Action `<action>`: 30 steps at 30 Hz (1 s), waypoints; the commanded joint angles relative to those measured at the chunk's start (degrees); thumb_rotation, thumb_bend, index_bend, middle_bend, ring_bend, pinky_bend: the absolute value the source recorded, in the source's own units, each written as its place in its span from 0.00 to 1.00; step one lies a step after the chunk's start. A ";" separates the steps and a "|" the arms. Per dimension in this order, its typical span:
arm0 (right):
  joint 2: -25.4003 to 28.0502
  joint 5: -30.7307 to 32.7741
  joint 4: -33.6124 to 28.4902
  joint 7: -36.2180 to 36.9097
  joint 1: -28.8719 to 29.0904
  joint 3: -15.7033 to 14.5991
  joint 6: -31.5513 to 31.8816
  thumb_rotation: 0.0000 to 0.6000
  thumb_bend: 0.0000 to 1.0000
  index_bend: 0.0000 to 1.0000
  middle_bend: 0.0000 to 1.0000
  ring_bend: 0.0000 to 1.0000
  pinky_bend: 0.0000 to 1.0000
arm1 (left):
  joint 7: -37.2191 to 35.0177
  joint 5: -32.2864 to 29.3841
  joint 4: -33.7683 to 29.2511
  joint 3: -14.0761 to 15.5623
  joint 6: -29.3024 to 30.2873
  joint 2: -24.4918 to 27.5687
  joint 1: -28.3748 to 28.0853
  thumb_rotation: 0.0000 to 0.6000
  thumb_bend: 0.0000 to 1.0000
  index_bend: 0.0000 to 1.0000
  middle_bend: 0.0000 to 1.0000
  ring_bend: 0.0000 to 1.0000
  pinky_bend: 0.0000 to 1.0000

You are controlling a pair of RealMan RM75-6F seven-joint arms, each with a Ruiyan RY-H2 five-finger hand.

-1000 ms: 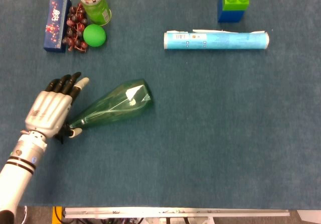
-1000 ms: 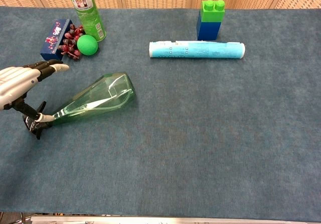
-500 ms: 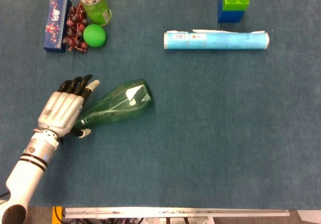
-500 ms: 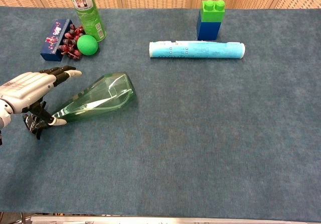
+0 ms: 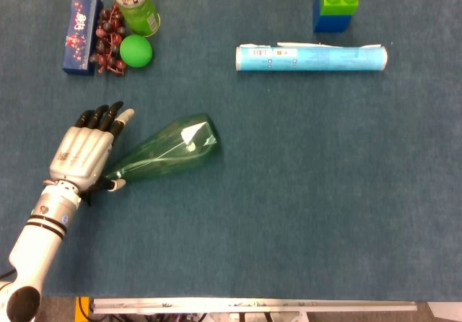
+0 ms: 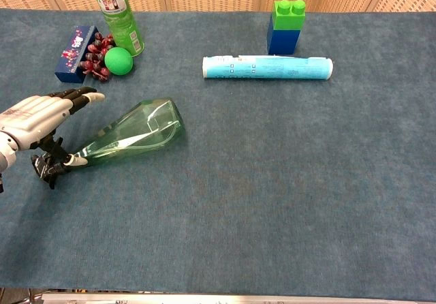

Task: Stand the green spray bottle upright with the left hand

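Bottle: the green spray bottle (image 5: pixel 167 153) lies on its side on the blue cloth (image 5: pixel 303 192), left of the middle, broad base toward the right and up, narrow neck and black nozzle toward the lower left, under the left hand.
Left hand: the left hand (image 5: pixel 83 156) hovers palm down over the neck end, at the left edge of the table. Its fingers (image 5: pixel 107 116) are stretched forward and held close together, dark tips pointing away from the robot. The thumb tip (image 6: pixel 76 160) lies beside the neck, just below it; whether it touches the bottle I cannot tell. The hand holds nothing and is spread flat, not curled.
Left arm: the white forearm runs down to the lower left corner in the head view.
Right hand: shows in neither view.
Around, left to right: a dark blue box (image 5: pixel 81 24), red grapes (image 5: pixel 107 40), a green ball (image 5: pixel 136 50) and an upright green can (image 5: pixel 134 1) cluster at the far left, well apart from the bottle. A light blue tube (image 5: pixel 312 57) lies on its side right of the middle. A green-on-blue block (image 5: pixel 338 4) stands beyond it. None of these lies between hand and bottle.
Change: since half a second ago the hand has drawn back to the left, away from the bottle's body, uncovering more of the neck. The bottle lies as it did.
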 commanded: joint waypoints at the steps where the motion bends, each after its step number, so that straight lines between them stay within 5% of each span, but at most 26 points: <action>1: 0.01 -0.02 -0.01 -0.02 0.00 0.00 -0.01 1.00 0.10 0.48 0.34 0.25 0.36 | -0.31 -0.26 0.68 -0.13 -0.08 -0.18 -0.20 1.00 0.03 0.00 0.00 0.00 0.09; 30: 0.02 -0.22 -0.14 -0.40 0.16 0.04 -0.48 1.00 0.10 0.48 0.34 0.26 0.36 | -2.87 -2.70 12.00 -5.08 -2.93 -4.28 -5.76 1.00 0.03 0.00 0.00 0.00 0.09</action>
